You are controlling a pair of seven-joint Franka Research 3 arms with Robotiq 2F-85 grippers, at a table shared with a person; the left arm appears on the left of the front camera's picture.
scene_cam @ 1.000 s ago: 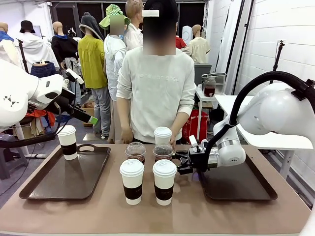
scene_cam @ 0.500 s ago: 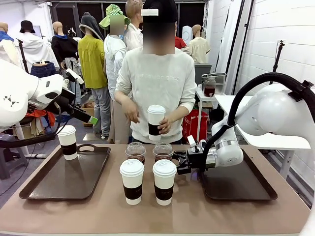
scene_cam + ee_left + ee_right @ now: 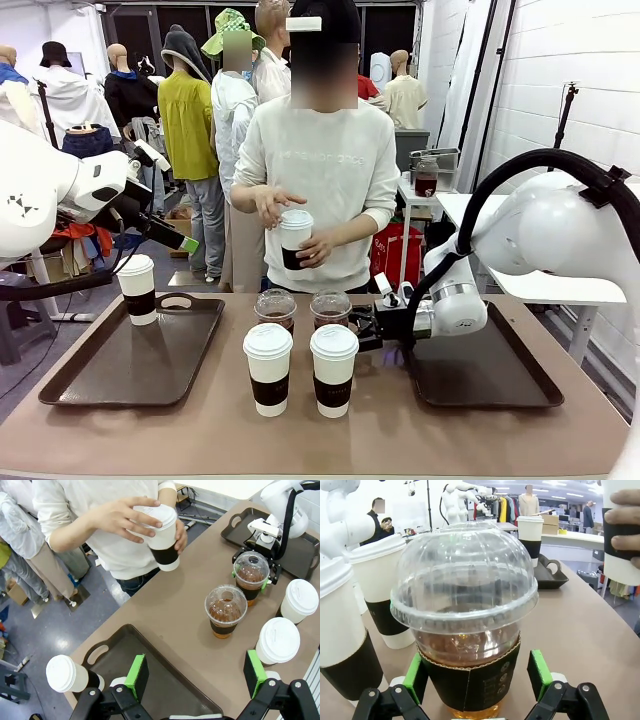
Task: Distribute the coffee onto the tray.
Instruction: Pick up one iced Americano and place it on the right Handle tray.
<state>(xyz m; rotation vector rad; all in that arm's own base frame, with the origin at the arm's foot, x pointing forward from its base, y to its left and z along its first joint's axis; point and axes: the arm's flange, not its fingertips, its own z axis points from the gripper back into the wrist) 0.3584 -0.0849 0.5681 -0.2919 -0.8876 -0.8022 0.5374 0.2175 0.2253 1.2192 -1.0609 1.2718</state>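
Two clear dome-lidded coffee cups (image 3: 276,308) (image 3: 331,306) stand mid-table, with two sleeved white paper cups (image 3: 268,368) (image 3: 334,368) in front of them. My right gripper (image 3: 362,326) is open, its green pads either side of the right dome cup (image 3: 465,615), with slight gaps. One paper cup (image 3: 137,288) stands on the left tray (image 3: 100,375), at its far left corner. The person holds another paper cup (image 3: 294,240) in both hands above the table's far edge. My left gripper (image 3: 196,672) hangs open and empty high over the left tray (image 3: 150,680).
The right tray (image 3: 480,372) lies bare under my right arm. The person stands close at the far edge, hands above the dome cups. The two front paper cups (image 3: 375,590) stand close beside my right gripper's path.
The person lifted a paper cup off the table from behind the dome cups and carried it up and left. My right gripper slid left until it straddled the right dome cup. The left arm stayed still.
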